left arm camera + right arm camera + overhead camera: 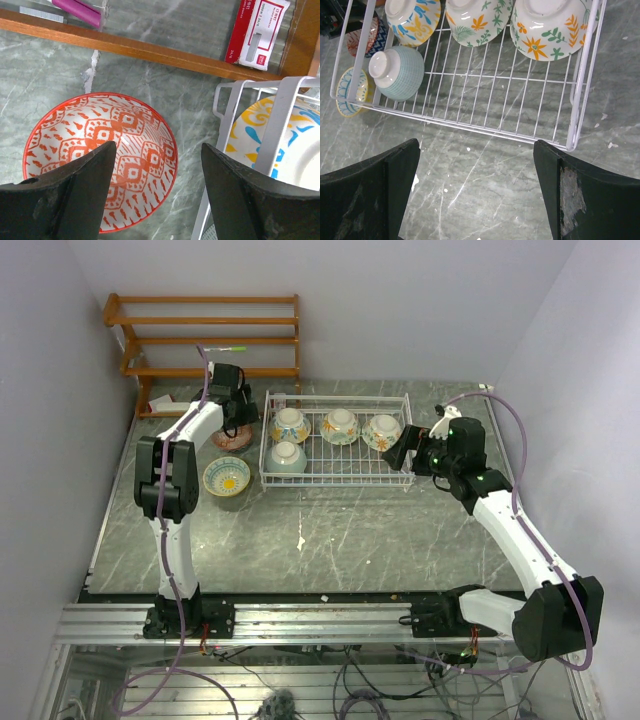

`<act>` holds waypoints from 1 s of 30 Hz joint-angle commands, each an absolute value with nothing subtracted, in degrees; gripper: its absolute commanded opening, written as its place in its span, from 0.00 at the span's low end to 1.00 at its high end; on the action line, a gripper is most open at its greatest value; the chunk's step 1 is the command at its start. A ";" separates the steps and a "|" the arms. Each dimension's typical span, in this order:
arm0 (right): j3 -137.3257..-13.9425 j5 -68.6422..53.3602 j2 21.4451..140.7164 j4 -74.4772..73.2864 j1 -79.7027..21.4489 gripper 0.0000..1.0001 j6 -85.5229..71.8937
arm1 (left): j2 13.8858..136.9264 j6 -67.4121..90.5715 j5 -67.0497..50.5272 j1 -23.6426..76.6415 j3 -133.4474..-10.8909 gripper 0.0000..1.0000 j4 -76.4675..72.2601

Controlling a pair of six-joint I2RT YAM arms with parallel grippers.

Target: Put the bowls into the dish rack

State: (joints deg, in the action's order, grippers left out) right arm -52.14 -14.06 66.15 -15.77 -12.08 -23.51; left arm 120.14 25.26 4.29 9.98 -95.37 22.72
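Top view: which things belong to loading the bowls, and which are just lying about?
Job: dish rack; four upturned bowls in it; red-patterned bowl and yellow-blue bowl outside it, on its left.
Lying about: wooden shelf; pink marker; red-and-white box.

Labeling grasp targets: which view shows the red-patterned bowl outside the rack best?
Left wrist: the red-patterned bowl takes up the lower left of the frame, interior sharp, between the open fingers of the left end effector. Top external: mostly hidden under that end effector. Right wrist: just a sliver behind the dish rack.
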 commanded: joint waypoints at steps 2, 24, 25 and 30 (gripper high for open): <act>-51.33 -15.63 66.51 -14.12 -11.33 0.96 -23.64 | 119.51 25.00 4.89 10.20 -95.26 0.78 23.79; -50.53 -16.53 65.17 -13.47 -10.58 0.96 -24.38 | 120.21 25.15 7.94 10.19 -90.09 0.64 21.02; -50.54 -16.52 65.01 -13.45 -10.53 0.96 -24.48 | 120.39 25.04 8.13 10.20 -89.98 0.63 21.04; -50.54 -16.24 64.51 -13.49 -10.51 0.96 -24.51 | 118.98 24.92 8.77 10.20 -88.29 0.48 19.63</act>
